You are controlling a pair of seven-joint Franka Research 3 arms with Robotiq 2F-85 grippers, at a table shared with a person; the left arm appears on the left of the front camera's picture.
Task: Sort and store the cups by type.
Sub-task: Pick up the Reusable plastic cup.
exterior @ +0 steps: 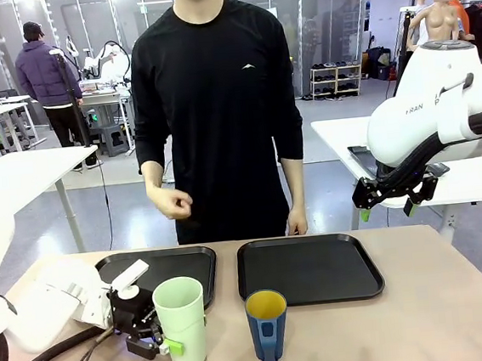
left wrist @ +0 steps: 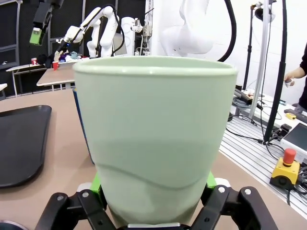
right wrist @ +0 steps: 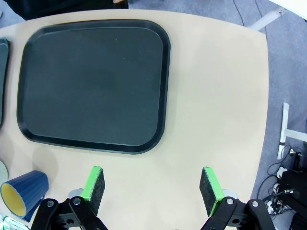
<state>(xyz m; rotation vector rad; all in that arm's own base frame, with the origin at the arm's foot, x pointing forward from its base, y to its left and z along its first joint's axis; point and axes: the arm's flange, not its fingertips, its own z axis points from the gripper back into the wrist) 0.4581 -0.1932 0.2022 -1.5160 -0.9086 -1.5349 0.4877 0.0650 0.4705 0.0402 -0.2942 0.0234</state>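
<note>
One green tumbler is standing near the near edge of the tabletop. The left tool is clenching its base, probably to carry it to a tray. The blue mug is standing just beside it, and the right tool is hanging released, probably free for it.

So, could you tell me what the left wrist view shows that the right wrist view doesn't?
Left wrist view: the mint tumbler close up in the left gripper, pads against its sides, and a red stop button beyond the tan table. Right wrist view: the yellow inside of the blue mug, seen from above. Both: the table, a black tray and the open right gripper.
</note>
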